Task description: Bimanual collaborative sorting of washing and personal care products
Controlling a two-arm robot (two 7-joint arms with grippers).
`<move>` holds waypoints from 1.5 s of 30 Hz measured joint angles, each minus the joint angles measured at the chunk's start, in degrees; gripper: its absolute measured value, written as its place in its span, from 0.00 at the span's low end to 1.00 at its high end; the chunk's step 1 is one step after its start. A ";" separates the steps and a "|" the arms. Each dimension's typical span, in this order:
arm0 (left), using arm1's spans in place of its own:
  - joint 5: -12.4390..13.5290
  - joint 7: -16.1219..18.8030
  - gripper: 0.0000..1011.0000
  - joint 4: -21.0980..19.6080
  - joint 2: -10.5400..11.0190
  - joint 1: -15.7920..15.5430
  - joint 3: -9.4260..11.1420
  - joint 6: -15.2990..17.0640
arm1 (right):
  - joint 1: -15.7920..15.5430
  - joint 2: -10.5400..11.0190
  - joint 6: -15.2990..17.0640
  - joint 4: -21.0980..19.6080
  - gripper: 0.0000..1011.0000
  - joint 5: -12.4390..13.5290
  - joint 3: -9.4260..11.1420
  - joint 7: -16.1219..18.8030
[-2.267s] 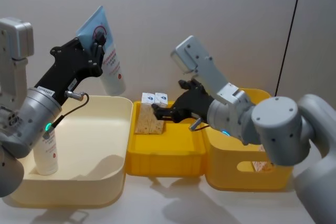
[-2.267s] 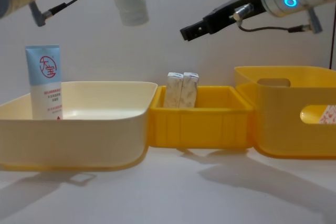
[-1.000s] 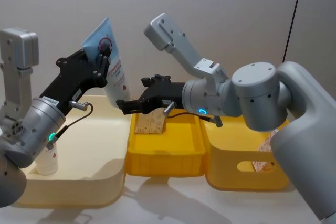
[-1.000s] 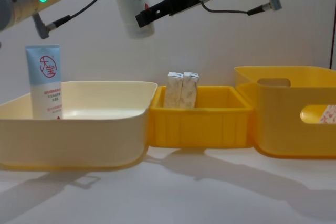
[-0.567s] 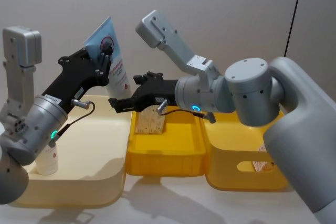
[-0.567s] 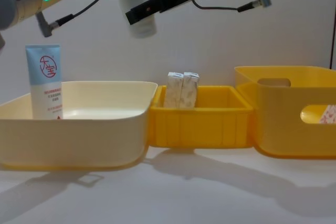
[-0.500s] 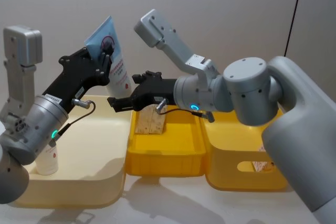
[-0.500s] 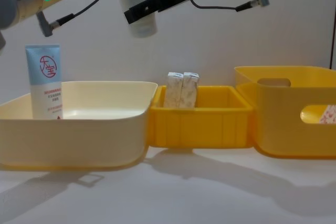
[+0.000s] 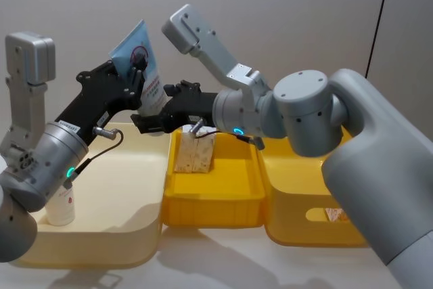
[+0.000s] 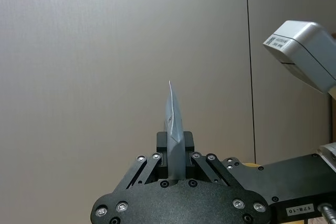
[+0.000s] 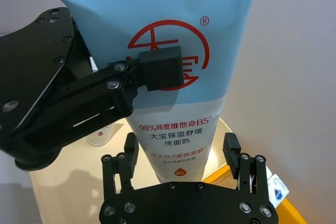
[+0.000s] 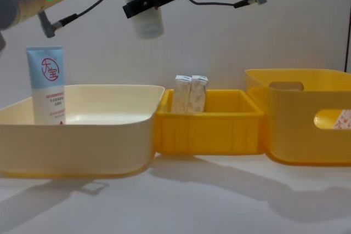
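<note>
A wide cream bin (image 12: 77,146) sits at the lower left of the chest view. A low yellow bin (image 12: 208,132) sits just beside it at centre. A taller yellow bin (image 12: 296,130) stands at the right edge.

— Anything legible on the light-blue-and-white tube (image 11: 178,77), centre of the right wrist view?
— Red round logo with a small ® at its upper right. Below, in red: "98%纯度维他命B5", then "大宝保湿舒缓" and "洗面奶". Finer print lower down, too small to read.
— Elsewhere?
— Same red round logo on the second tube (image 12: 46,83), left of the chest view; lines under it unreadable. Something like "178-10" as a marking (image 10: 296,211), lower right of the left wrist view. Barcode sticker (image 10: 277,40) on the grey housing (image 10: 310,59), upper right there, illegible.
</note>
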 joint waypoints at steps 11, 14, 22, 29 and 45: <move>0.04 0.17 0.16 -0.34 0.12 0.22 -0.12 0.19 | 0.62 -1.02 -1.38 1.59 0.90 -0.53 -0.24 -1.16; 0.04 0.20 0.16 -0.40 0.13 0.25 -0.15 0.22 | 0.75 -1.16 -1.55 1.84 0.81 -0.60 -0.27 -1.37; 0.05 0.26 0.16 -0.46 0.17 0.30 -0.20 0.30 | 0.93 -1.39 -1.88 2.24 0.68 -0.71 -0.32 -1.67; 0.05 0.30 0.16 -0.50 0.20 0.34 -0.20 0.33 | 1.00 -1.50 -2.08 2.43 0.64 -0.77 -0.35 -1.82; 0.05 0.32 0.16 -0.54 0.22 0.37 -0.20 0.34 | 1.10 -1.61 -2.26 2.60 0.55 -0.84 -0.35 -1.96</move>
